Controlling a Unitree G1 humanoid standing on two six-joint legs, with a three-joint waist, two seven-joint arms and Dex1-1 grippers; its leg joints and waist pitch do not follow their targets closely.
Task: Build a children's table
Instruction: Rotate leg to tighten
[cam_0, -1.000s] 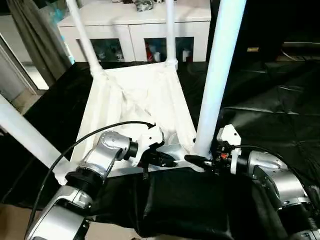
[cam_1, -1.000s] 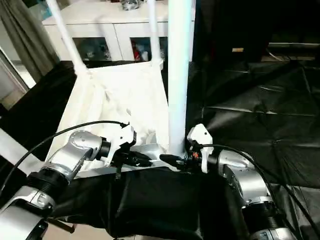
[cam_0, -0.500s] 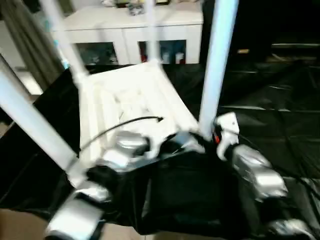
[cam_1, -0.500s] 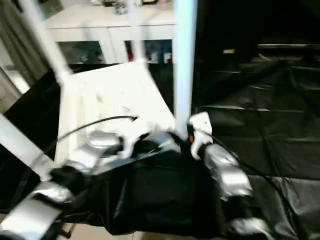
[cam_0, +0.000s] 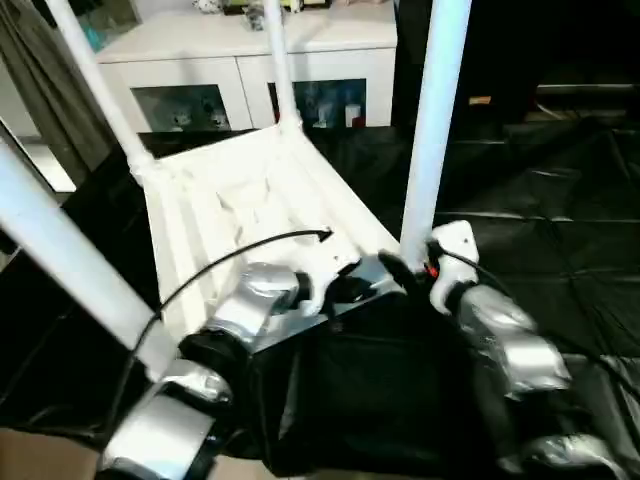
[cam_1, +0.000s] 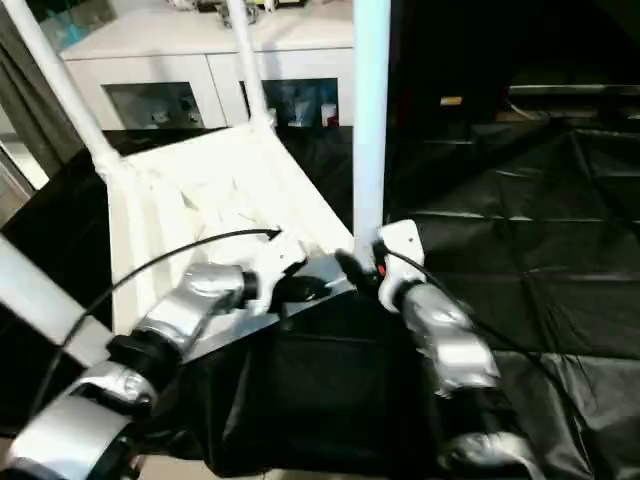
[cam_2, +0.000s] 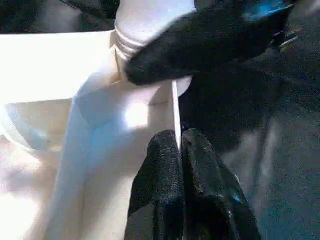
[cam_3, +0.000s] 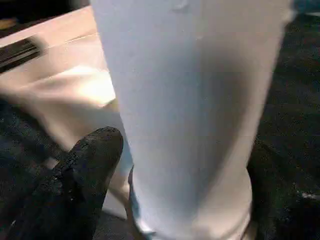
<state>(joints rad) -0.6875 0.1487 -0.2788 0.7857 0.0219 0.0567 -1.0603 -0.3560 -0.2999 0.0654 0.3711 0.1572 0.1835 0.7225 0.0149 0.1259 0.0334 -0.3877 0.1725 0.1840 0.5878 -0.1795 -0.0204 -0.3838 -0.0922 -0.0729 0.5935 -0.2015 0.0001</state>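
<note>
Both arms pushed forward; children's table (cam_0: 230, 200) lies upside down on black-draped table (cam_0: 540, 200), 4 legs up, white cabinet (cam_0: 250, 60) behind. Left hand (cam_2: 181, 150) pinches its rim. Right hand (cam_3: 95, 150) apparently grips near leg (cam_0: 432, 120).

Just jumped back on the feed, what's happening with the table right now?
The children's table lies upside down on the black-draped table, with all four legs standing up in its corner sockets. The left gripper is pinched on the thin near edge of the tabletop. The right gripper is at the base of the near right leg, one finger beside it. A white cabinet stands behind.
</note>
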